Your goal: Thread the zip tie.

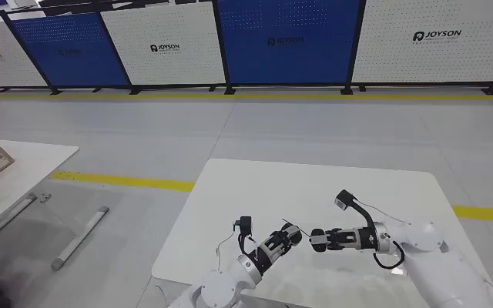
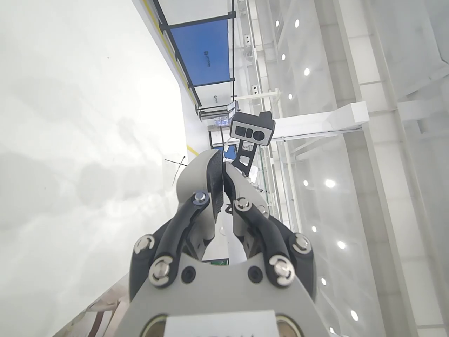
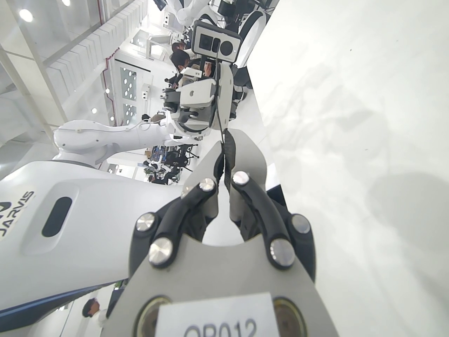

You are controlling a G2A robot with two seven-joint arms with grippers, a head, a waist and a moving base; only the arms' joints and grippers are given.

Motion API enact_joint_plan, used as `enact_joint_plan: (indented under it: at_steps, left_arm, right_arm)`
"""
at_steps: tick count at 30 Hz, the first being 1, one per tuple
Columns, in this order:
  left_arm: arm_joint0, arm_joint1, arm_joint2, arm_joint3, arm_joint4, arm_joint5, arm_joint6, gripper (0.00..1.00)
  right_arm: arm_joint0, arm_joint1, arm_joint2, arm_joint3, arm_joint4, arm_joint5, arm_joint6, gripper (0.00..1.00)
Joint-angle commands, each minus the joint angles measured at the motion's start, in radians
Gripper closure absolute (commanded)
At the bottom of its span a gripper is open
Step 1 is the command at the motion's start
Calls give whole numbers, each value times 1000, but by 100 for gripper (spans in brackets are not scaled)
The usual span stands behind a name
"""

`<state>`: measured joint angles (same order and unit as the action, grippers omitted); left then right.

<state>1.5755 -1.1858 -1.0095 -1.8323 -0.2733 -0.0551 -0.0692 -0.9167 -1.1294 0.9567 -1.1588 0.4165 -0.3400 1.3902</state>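
Both arms are in front of the torso, tips almost nose to nose. L arm (image 1: pixel 245 271) comes in from the robot's left, forearm angled twd the middle. R arm (image 1: pixel 420 237) reaches across from the robot's right, forearm approx level, wrist cam (image 1: pixel 344 201) riding on top. L gripper (image 1: pixel 294 231): fingers (image 2: pixel 200 177) pressed tight, pads together, no gap at the tips. R gripper (image 1: pixel 315 240): same story, fingers (image 3: pixel 245 156) closed right up. The two grippers sit just beside each other, pointing at one another, each looking straight at the opposite arm's cam.
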Motion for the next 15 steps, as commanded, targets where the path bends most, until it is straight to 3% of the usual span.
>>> enact_joint_plan:
  at_steps: [1,10,15]
  left_arm:
    - [0,0,0,0,0,0,0,0]
    - [0,0,0,0,0,0,0,0]
    - [-16,-3,16,22,41,-13,-7,0]
  right_arm:
    - [0,0,0,0,0,0,0,100]
    - [0,0,0,0,0,0,0,100]
    - [-10,0,-3,-15,-2,3,-14,100]
